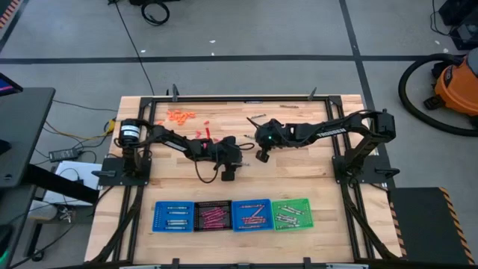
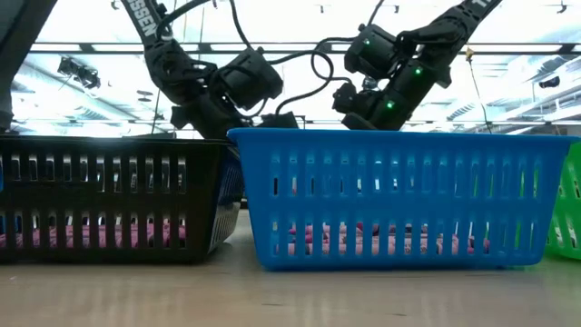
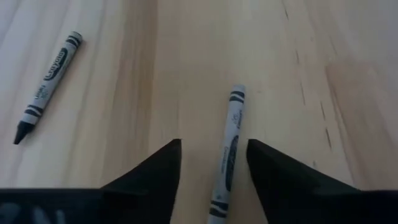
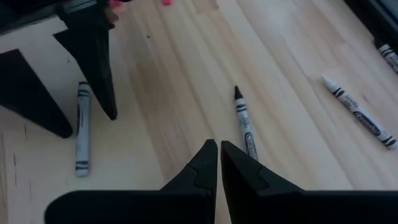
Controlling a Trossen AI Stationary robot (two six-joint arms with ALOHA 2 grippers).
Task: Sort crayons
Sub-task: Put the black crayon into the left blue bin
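On the bare wood lies a grey crayon (image 3: 227, 149); the open fingers of my left gripper (image 3: 212, 155) stand low on either side of it, along its length, and I see no touch. From the right wrist view the same crayon (image 4: 81, 130) lies between those dark fingers (image 4: 93, 56). A second grey crayon (image 3: 48, 84) rests flat nearby. My right gripper (image 4: 217, 149) is shut with nothing in it, hovering over another grey crayon (image 4: 244, 124). From above, my left gripper (image 1: 228, 173) and my right gripper (image 1: 263, 155) are near the table's middle.
Along the near edge stand a blue tray (image 1: 173, 216), a black tray (image 1: 213, 216), a second blue tray (image 1: 251, 214) and a green tray (image 1: 290, 214), each with crayons inside. Orange crayons (image 1: 180, 115) and red ones (image 1: 202, 134) lie at the far left. More grey crayons (image 4: 357, 112) lie loose.
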